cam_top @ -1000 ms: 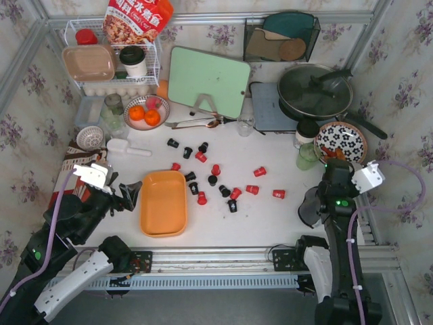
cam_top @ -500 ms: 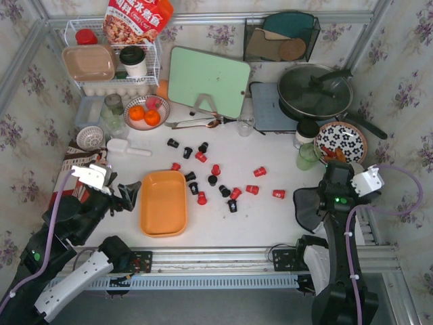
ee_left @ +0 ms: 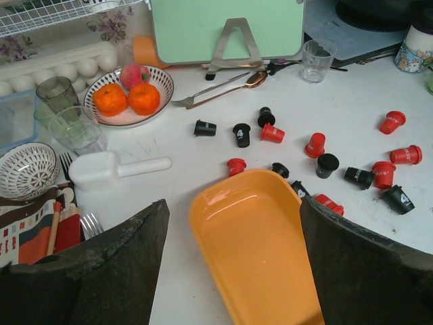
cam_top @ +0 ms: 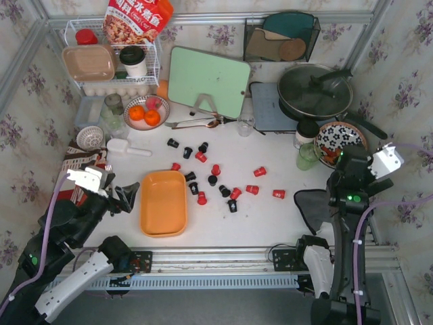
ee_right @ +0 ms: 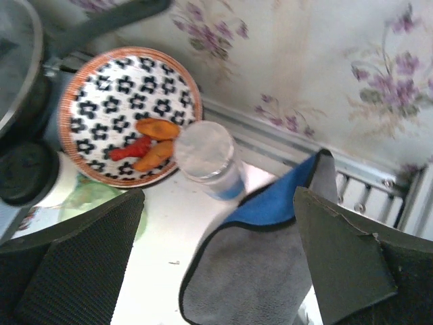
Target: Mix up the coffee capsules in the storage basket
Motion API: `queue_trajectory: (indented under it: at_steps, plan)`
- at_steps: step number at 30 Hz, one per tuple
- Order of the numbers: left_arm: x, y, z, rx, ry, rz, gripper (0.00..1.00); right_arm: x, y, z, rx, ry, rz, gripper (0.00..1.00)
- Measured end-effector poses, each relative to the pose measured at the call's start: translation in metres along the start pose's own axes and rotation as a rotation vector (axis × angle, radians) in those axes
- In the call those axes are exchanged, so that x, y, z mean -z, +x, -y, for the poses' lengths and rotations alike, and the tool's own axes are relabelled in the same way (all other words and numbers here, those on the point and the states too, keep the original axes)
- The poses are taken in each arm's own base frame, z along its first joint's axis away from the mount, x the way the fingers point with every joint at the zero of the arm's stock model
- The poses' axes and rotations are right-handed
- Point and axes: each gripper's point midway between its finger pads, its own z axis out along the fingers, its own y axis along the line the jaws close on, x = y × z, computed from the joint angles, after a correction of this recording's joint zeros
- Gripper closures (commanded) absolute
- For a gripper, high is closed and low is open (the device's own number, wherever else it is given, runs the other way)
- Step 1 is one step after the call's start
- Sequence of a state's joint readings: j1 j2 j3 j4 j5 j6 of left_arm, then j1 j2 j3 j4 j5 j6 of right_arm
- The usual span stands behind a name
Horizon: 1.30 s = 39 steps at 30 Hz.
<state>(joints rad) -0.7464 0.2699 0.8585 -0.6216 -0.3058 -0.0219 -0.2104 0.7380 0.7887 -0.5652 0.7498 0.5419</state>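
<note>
The storage basket [cam_top: 163, 203] lies empty on the counter, long axis running away from the arms, just right of the left pincer [cam_top: 128, 196], whose jaws stand wide on nothing; the coffee capsules [cam_top: 212, 180] scatter past its right rim, a few perhaps touching it; the right pincer [ee_right: 220, 203], likewise spread and empty, hangs over a grey cloth [ee_right: 250, 271], well apart.

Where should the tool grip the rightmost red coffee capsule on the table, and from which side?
Across its tapered sides, from straight above: the small red cup-shaped plastic capsule appears to lie on its side, with free space all round.
</note>
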Motion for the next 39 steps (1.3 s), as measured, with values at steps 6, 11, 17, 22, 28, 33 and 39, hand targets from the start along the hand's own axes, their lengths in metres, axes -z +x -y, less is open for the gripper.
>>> queue_trajectory:
  at_steps: [6,11,17,22,28,33,39]
  plan:
    - [0.000,0.000,-0.001,0.003,-0.004,0.001,0.19,0.021,-0.042,-0.034,0.084,-0.184,0.046,0.00]
    - [-0.004,0.002,0.000,0.002,-0.008,-0.014,0.19,0.029,-0.045,-0.058,0.197,-0.297,0.039,0.00]
    - [-0.013,0.010,0.001,-0.002,-0.021,-0.070,0.19,0.043,-0.014,-0.100,0.320,-0.474,0.019,0.00]
    - [-0.023,0.018,0.001,0.008,-0.055,-0.156,0.19,0.077,0.051,-0.145,0.531,-0.691,0.028,0.00]
    - [-0.029,0.047,0.000,0.048,-0.118,-0.312,0.20,0.109,0.112,-0.178,0.679,-0.854,0.067,0.00]
    - [-0.030,0.074,0.001,0.104,-0.175,-0.440,0.22,0.136,0.152,-0.202,0.708,-1.007,0.060,0.00]
    - [-0.032,0.107,0.005,0.153,-0.250,-0.633,0.28,0.154,0.183,-0.214,0.708,-1.127,0.051,0.00]
